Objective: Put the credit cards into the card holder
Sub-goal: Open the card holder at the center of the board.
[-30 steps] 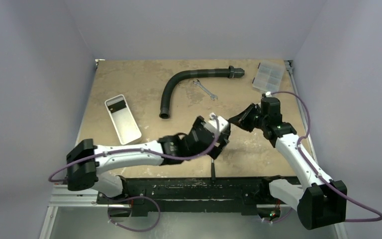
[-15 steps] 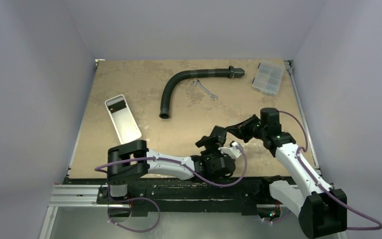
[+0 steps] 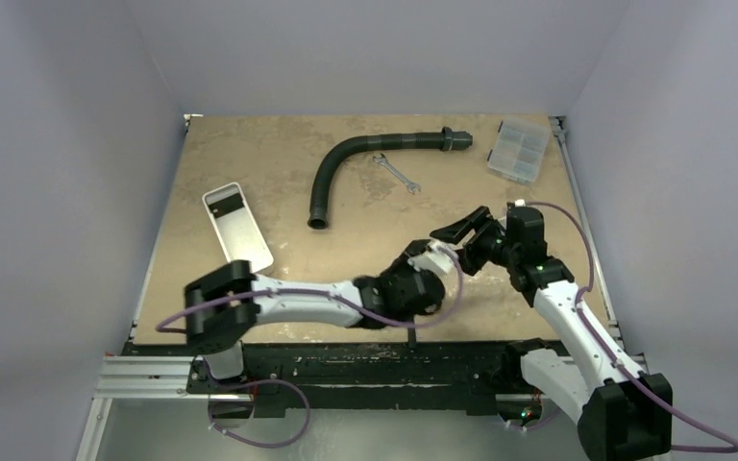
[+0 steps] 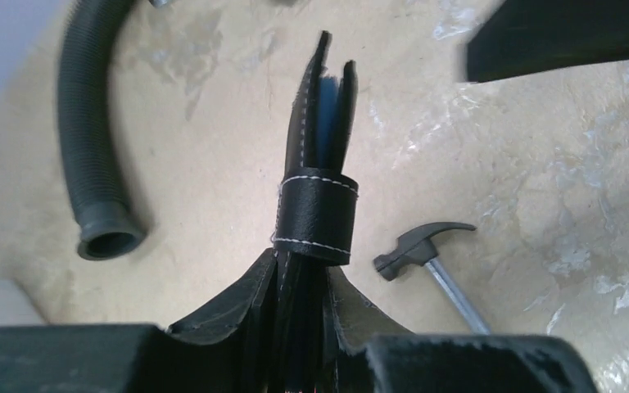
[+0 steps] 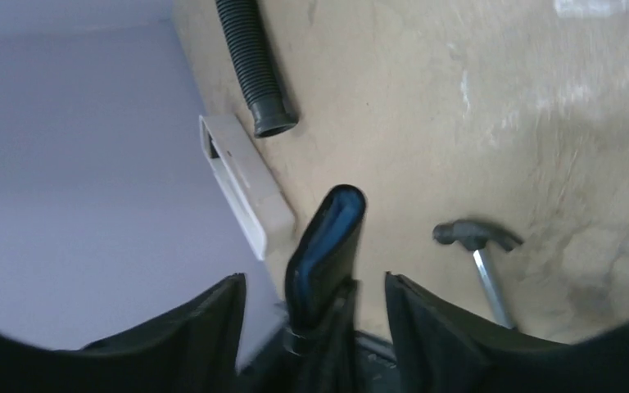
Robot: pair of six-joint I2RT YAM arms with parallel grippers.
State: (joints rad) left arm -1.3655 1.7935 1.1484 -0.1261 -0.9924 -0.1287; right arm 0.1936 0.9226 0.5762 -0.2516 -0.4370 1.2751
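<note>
Left claw: the left gripper [image 4: 299, 360] pinches the small black stitched card holder [image 4: 315, 164] by its folded end. The case juts out edge-on, with its strap loop wrapped round the middle.
Right claw: the right gripper [image 5: 311, 327] is spread, one finger on each side of the holder's free end and seemingly clear of it.
Holder's place: up in the air between the two claws, above the sandy brown table [image 3: 250, 154] and over the black-headed hammer with a metal shaft [image 4: 422, 246].
Why held so: one arm probably steadies the case by its spine, so the leaves point outward and the other arm is free to feed cards in.
Cards: a thin dark rectangle [image 3: 233, 204], likely a credit card, lies at the far end of the white rectangular tray [image 3: 250, 250], well apart from the holder. Whether any card already sits between the leaves cannot be told.
Step in hand: the holder seems secured but still strapped shut, so it needs opening first.
</note>
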